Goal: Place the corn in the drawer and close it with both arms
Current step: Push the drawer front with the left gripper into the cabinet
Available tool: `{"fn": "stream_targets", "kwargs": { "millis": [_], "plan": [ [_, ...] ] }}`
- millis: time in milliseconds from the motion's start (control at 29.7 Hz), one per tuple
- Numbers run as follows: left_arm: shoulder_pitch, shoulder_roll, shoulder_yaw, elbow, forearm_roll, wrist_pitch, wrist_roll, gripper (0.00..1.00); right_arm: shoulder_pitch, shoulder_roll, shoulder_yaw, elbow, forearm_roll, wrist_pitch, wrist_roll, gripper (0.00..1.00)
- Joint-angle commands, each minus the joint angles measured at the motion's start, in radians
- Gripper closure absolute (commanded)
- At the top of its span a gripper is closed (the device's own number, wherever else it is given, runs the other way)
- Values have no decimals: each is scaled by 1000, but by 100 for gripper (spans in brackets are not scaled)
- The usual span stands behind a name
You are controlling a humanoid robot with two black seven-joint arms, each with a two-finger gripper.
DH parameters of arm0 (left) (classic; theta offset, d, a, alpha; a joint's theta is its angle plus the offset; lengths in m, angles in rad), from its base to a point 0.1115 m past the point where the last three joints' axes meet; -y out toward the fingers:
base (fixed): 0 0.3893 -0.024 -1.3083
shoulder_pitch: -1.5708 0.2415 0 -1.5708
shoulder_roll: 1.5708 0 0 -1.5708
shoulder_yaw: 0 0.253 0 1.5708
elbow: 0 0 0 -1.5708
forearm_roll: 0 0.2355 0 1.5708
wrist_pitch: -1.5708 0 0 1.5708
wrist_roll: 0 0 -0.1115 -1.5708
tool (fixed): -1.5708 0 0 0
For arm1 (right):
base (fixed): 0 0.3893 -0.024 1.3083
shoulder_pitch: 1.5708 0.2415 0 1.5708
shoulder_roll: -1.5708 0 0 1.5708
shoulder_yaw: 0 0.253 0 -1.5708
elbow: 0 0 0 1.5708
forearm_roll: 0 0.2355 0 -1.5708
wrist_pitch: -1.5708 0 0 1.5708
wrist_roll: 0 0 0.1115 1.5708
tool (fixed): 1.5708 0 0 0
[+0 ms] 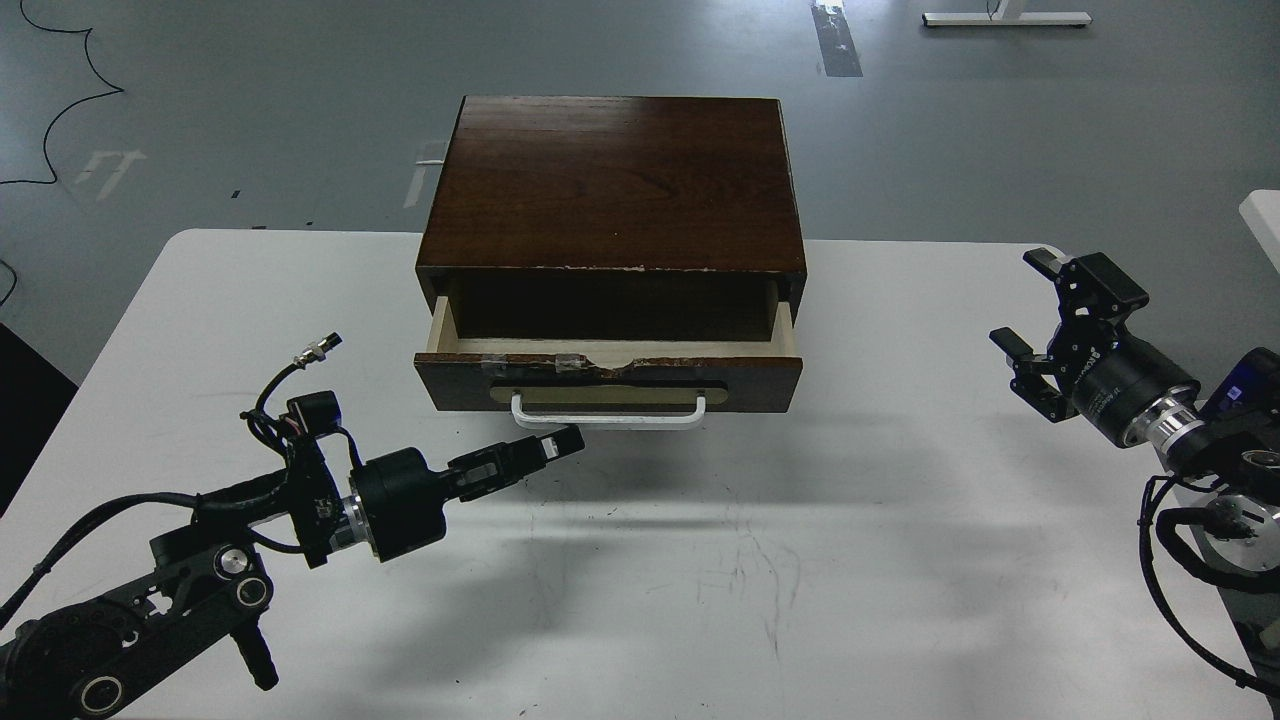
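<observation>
The dark brown drawer (608, 372) is pulled partly out of its cabinet (612, 180) at the table's back middle. Its white bar handle (607, 413) faces me. The part of the drawer's inside that shows is dark, and no corn shows there or anywhere else in view. My left gripper (566, 441) is shut and empty, with its tip just below the left part of the handle and close to it. My right gripper (1026, 300) is open and empty, held above the table far to the right of the drawer.
The white table (700, 560) carries only the cabinet and has scuff marks in the middle. Its edges run along the left, right and back. The grey floor lies beyond, with a black cable (60, 110) at the far left.
</observation>
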Motion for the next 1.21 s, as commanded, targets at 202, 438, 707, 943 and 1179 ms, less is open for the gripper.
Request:
{"fn": "stream_targets", "kwargs": {
  "millis": [202, 438, 707, 943, 1179],
  "plan": [
    [-22, 2, 0, 18, -3, 0, 0, 100, -3, -2, 0, 0, 0, 0, 0, 0],
    [-37, 2, 1, 31, -3, -3, 0, 100, -5, -2, 2, 2, 0, 0, 0, 0],
    [-55, -1, 3, 65, -3, -5, 0, 100, -6, -2, 2, 2, 0, 0, 0, 0],
    [-75, -1, 6, 90, -5, -8, 0, 100, -8, -2, 2, 2, 0, 0, 0, 0],
    [-94, -1, 8, 110, -6, -11, 0, 100, -11, -2, 2, 0, 0, 0, 0, 0]
  ]
}}
